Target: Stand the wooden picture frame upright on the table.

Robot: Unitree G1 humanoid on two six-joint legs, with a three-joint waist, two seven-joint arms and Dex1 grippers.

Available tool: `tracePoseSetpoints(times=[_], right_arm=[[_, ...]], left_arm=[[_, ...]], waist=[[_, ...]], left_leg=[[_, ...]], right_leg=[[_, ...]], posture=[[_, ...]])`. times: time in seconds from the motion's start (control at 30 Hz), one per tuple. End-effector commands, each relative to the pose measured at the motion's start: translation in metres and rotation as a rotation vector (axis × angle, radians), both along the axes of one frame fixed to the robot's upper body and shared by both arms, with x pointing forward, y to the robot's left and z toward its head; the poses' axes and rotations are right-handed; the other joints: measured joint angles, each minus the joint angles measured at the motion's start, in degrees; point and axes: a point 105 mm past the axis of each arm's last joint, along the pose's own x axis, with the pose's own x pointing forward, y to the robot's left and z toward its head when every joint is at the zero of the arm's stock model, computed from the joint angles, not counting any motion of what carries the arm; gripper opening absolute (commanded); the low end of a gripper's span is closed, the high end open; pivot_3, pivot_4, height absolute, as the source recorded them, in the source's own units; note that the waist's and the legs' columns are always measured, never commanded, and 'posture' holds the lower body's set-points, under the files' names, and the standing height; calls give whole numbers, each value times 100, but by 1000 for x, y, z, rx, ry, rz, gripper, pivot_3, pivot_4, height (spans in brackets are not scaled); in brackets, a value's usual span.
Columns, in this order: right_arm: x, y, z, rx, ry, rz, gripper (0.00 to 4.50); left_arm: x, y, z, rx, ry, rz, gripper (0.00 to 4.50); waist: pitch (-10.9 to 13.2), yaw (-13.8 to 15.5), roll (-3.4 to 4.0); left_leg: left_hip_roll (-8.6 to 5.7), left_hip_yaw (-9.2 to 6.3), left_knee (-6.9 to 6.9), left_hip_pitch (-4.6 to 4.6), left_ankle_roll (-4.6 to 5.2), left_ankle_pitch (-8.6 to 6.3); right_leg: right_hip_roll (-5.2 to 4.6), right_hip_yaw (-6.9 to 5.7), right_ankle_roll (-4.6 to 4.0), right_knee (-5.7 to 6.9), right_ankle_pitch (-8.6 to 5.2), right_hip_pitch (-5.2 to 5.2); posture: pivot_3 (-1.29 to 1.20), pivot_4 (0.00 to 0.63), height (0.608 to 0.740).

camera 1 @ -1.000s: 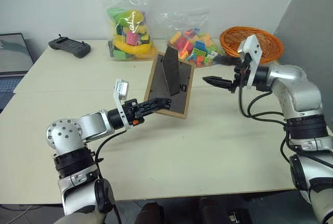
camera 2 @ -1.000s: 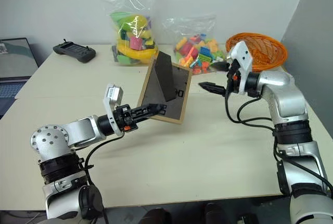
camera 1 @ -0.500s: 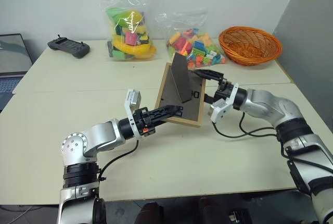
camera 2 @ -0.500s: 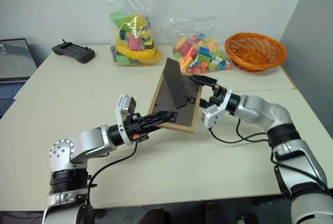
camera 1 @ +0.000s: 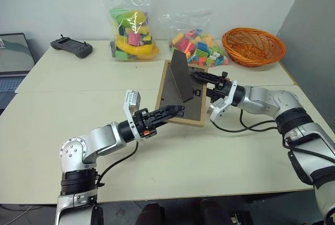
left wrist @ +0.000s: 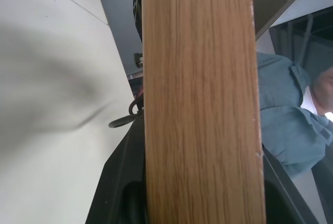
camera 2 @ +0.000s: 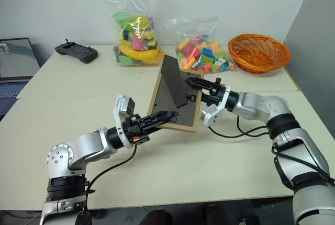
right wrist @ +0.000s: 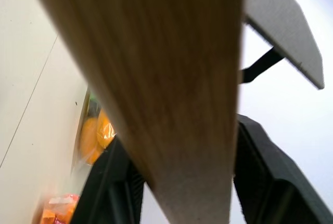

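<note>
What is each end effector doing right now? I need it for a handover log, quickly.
Left end effector: shut on the small light-wood rectangular picture frame, at its lower edge.
Right end effector: shut on the same frame's right edge.

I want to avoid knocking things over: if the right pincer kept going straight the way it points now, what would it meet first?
The wooden picture frame: the right pincer is already at its right edge, fingers straddling it.

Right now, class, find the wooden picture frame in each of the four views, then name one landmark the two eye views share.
Left eye view: wooden picture frame, centre, between both pincers.
Right eye view: centre, tilted, back panel showing.
Left wrist view: its wood edge, close up.
Right wrist view: wood edge across the middle.
Shared landmark: orange basket, far right.
</note>
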Motion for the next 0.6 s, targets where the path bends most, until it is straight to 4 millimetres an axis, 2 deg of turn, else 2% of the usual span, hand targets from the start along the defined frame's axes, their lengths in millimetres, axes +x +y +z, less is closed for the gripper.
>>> tracePoseSetpoints(times=[0.03, 0.07, 0.1, 0.23, 0.27, 0.33, 0.4, 0.43, 0.5, 0.6], right_arm=[[-1, -3, 18, 36, -47, 11, 1460], [-1, -4, 19, 35, -45, 12, 1447], [-1, -4, 19, 34, -44, 13, 1433], [3, -8, 17, 36, -10, -7, 1300], [5, -9, 17, 43, 7, -18, 1300], [13, -15, 16, 98, 123, -58, 1300], [18, -20, 14, 151, 237, -75, 1300], [21, -21, 11, 168, 309, -89, 1300], [36, -23, -1, 237, 583, -156, 1300], [43, -21, -6, 366, 970, -107, 1300]], left_arm=[[-6, -1, 10, 10, -58, -16, 1670], [-6, 0, 10, 20, -60, -7, 2003], [-5, 1, 11, 26, -61, 0, 2076], [4, 10, 7, 50, -26, 82, 2878], [5, 12, 11, 47, -43, 93, 3108], [7, 25, 37, 59, -149, 137, 3469], [2, 38, 58, 137, -253, 168, 3907], [-1, 43, 64, 180, -292, 183, 4086], [-9, 53, 70, 322, -358, 223, 4465], [-12, 60, 53, 630, -449, 298, 4500]], waist=[[0, 0, 0], [0, -1, 0], [0, -2, 0], [0, -4, 0], [0, -4, 0], [0, -5, 0], [21, -51, -35], [29, -64, -49], [30, -76, -47], [30, -123, -51]], left_leg=[[0, 0, 0, 0, 0, 0], [0, -1, 0, -1, 0, 0], [0, 0, 0, -1, 0, 0], [0, 0, -2, 1, 0, 0], [1, 0, -2, 1, 1, 0], [1, 0, -2, 0, 1, 0], [5, -1, -3, 2, 1, 0], [11, -4, -3, 0, 1, 0], [16, -7, -3, -1, 1, 0], [22, -5, -4, 12, 4, -2]], right_leg=[[0, 0, 0, 0, 0, 0], [0, -1, 0, 0, 0, 0], [0, -1, 0, 0, 0, 0], [0, 1, 0, 0, 0, 1], [0, 1, 0, 0, 0, 1], [0, 1, 0, -1, 0, 1], [5, -3, -1, -2, 1, 2], [6, -12, -2, 0, 1, 2], [6, -17, -2, -9, 1, 6], [6, -13, -2, -27, 1, 28]], posture=[[0, 150, 740], [0, 150, 740], [0, 150, 740], [0, 150, 740], [0, 150, 740], [0, 150, 740], [0, 150, 740], [0, 150, 740], [0, 150, 740], [0, 150, 740]])
